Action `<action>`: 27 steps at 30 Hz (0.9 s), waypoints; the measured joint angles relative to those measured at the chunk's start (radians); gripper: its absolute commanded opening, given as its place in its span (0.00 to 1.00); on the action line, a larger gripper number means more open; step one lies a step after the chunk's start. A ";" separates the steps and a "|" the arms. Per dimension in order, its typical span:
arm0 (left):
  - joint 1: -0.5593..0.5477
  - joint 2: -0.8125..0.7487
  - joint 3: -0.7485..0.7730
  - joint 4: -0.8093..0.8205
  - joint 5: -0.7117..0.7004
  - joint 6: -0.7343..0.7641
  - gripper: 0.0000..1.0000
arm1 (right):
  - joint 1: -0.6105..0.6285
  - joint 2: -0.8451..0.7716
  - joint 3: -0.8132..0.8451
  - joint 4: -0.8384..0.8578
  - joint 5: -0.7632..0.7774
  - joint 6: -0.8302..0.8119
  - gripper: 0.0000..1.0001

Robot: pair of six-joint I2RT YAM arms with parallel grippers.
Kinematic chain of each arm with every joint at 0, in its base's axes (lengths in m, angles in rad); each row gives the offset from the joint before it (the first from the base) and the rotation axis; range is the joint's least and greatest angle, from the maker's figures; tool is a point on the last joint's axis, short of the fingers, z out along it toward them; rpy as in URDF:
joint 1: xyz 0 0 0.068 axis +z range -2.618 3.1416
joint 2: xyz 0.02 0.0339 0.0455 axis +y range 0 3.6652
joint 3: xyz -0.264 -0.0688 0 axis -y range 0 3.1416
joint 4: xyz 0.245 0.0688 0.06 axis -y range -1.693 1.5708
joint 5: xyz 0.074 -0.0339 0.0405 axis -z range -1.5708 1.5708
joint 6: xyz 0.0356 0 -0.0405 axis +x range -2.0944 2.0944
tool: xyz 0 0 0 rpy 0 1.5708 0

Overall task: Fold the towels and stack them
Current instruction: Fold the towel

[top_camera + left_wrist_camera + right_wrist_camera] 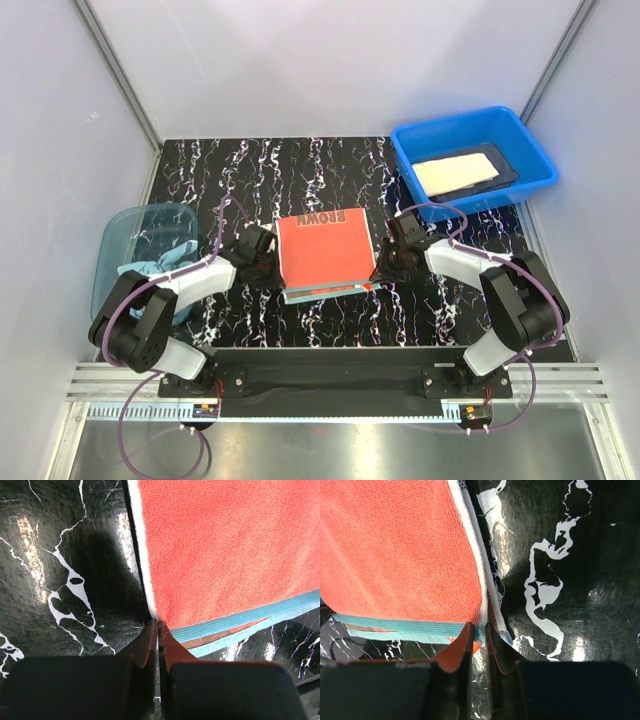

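The red towel (325, 252), lettered "BROWN" with a teal edge, lies folded flat in the middle of the table. My left gripper (274, 264) is at its near left corner. In the left wrist view the gripper (158, 624) is shut, with the towel (230, 555) and its white edge meeting the tips. My right gripper (377, 272) is at the near right corner. In the right wrist view the gripper (479, 628) is shut on the teal edge of the towel (395, 550). A pale yellow towel (455, 172) lies on a dark slate-blue towel (505, 163). A light teal towel (165, 262) is at the left.
The blue plastic bin (455, 120) at the back right holds the yellow and slate towels. The translucent teal tub (118, 235) at the left holds the light teal towel. White walls stand close on both sides and behind the black marbled table (230, 170).
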State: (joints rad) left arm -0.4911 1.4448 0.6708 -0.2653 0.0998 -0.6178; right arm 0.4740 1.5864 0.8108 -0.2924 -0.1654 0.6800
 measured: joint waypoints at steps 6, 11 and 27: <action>-0.001 0.000 0.047 -0.063 -0.006 0.003 0.00 | 0.003 0.000 0.023 -0.026 0.020 -0.004 0.00; -0.001 0.000 0.104 -0.122 -0.018 0.019 0.00 | 0.004 -0.002 0.051 -0.050 0.044 -0.013 0.00; -0.003 0.004 0.245 -0.287 -0.017 0.063 0.00 | 0.005 -0.005 0.183 -0.175 0.072 -0.071 0.00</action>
State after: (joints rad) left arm -0.4942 1.4487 0.9157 -0.5522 0.0830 -0.5549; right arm 0.4786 1.5814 0.9939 -0.4679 -0.0933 0.6086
